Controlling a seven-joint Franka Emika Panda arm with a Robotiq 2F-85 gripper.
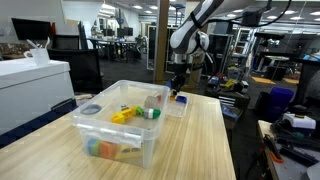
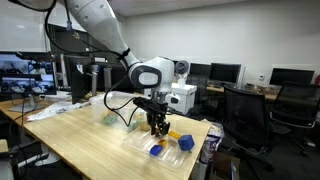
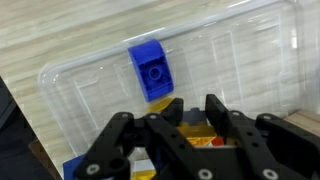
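**Jaws poised over a clear lid that carries toy blocks**

The robot arm [image 2: 100,30] bends down from above, so that the jaws stand directly over a clear lid [image 3: 250,60]. The lid lies flat on the wooden desk [image 1: 205,145]. In an exterior view the lid sits just beside the far right corner of a clear bin [image 1: 95,128]. The bin holds several coloured toys [image 1: 122,116], among them yellow, green and orange pieces.

The jaws are drawn narrow, with only a small gap between the fingers [image 3: 172,112]. A yellow piece [image 3: 163,100] lies in the lid right at the fingertips. The fingers cover most of it, so it cannot be told whether the jaws pinch it or merely touch it.

In the wrist view a blue block [image 3: 152,68] rests in the lid just beyond the yellow piece, and the two appear to touch. A second blue block [image 3: 80,165] shows at the lower left of that view, partly hidden behind the gripper body.
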